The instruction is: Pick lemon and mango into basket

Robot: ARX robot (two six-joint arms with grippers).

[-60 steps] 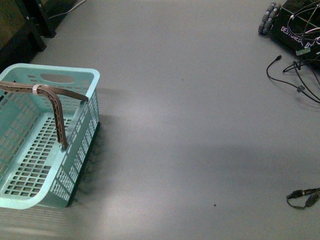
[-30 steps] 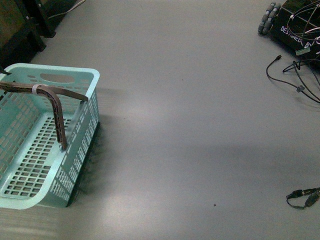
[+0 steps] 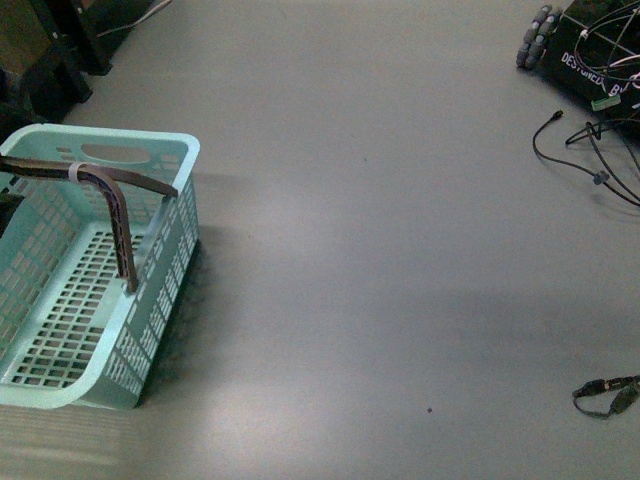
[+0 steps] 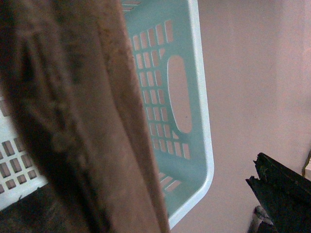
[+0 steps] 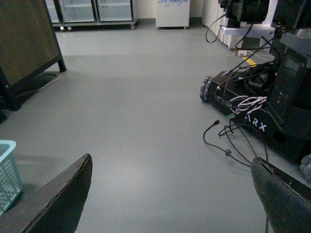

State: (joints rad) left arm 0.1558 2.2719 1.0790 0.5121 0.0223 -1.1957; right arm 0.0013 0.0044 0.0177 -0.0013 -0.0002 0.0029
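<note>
1. left hand (image 4: 172,156): both dark fingers show in its wrist view, one is partly hidden. Wide, narrow or gripping: cannot tell.
2. Hard up against that hand: brown plastic swing handle (image 4: 73,121), blurred, filling half the wrist view. Whether a finger touches it: cannot tell.
3. Just past the handle, below the left hand: light teal rectangular plastic basket (image 4: 209,145) with slotted walls. Its end wall with the oval cutout (image 4: 179,94) shows between handle and finger. Front view: basket upright, handle raised level across its top, pale band (image 3: 75,172) wrapped round the bar.
4. right hand (image 5: 170,160): fingers (image 5: 63,199) spread wide, holding nothing.
5. The basket sits well apart from the right hand, over on the left arm's side. Only one corner reaches that wrist view.
6. Ahead of the right hand, mid-range: loose black cables (image 5: 228,141) running up to a black wheeled robot base lettered ARX (image 5: 291,97), with a grey roller wheel (image 5: 206,90) at its near corner.
7. Similar range, toward the left arm's side: dark brown flat board on a black frame (image 5: 24,43).
8. Farthest from the right hand: glass-fronted cabinets (image 5: 92,9) and a white box-shaped unit (image 5: 172,12), side by side.
</note>
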